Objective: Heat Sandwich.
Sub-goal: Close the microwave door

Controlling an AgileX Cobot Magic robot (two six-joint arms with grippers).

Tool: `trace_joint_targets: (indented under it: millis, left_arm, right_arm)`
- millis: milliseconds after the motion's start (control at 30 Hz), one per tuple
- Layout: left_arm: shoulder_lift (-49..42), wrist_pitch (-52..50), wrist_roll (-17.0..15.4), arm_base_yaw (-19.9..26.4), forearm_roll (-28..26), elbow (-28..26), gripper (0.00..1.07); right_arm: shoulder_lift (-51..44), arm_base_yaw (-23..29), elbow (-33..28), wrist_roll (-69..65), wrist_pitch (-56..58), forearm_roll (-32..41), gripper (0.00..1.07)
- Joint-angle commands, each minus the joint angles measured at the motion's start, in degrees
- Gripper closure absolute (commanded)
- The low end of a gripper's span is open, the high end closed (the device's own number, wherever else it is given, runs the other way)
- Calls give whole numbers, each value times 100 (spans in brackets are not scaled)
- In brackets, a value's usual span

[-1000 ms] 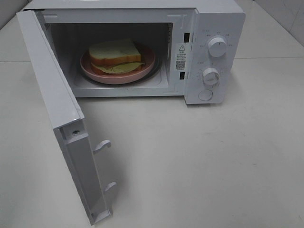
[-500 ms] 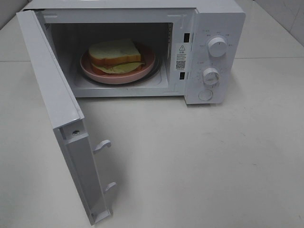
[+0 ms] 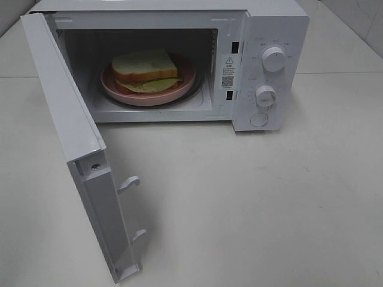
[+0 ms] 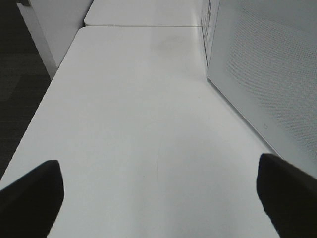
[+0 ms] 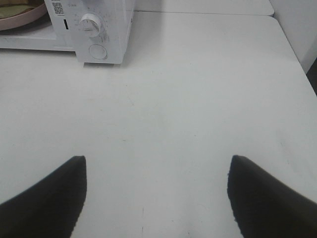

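Note:
The sandwich (image 3: 145, 70), pale bread with a red-orange layer and a yellow slice, lies on a round pink plate (image 3: 179, 89) inside the white microwave (image 3: 278, 24). The microwave door (image 3: 66, 119) is swung wide open toward the front left. Neither arm shows in the high view. My left gripper (image 4: 158, 191) stands open over bare table, with the door's outer face (image 4: 267, 74) beside it. My right gripper (image 5: 156, 186) is open too, nothing between its fingers, facing the microwave's control panel (image 5: 94, 29) from some distance; a sliver of the plate (image 5: 20, 12) shows there.
Two knobs (image 3: 273, 58) and a round button (image 3: 258, 119) sit on the microwave's right panel. The door's two latch hooks (image 3: 128, 183) stick out from its inner edge. White table (image 3: 251, 203) spreads in front; its left edge (image 4: 44, 99) drops to dark floor.

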State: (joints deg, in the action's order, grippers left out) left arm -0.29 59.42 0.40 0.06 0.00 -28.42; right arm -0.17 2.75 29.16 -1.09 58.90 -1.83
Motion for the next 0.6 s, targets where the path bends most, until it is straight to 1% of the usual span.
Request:
trace_joint_targets:
  millis: [33,600]
  left_arm:
    - [-143,-34,0,17,0,17,1]
    - [-143,-34,0,17,0,17,1]
  right_arm:
    - [-160,-23,-34,46,-6,-11,31]
    - [-160,-23,-34,40,-6,-11,31]
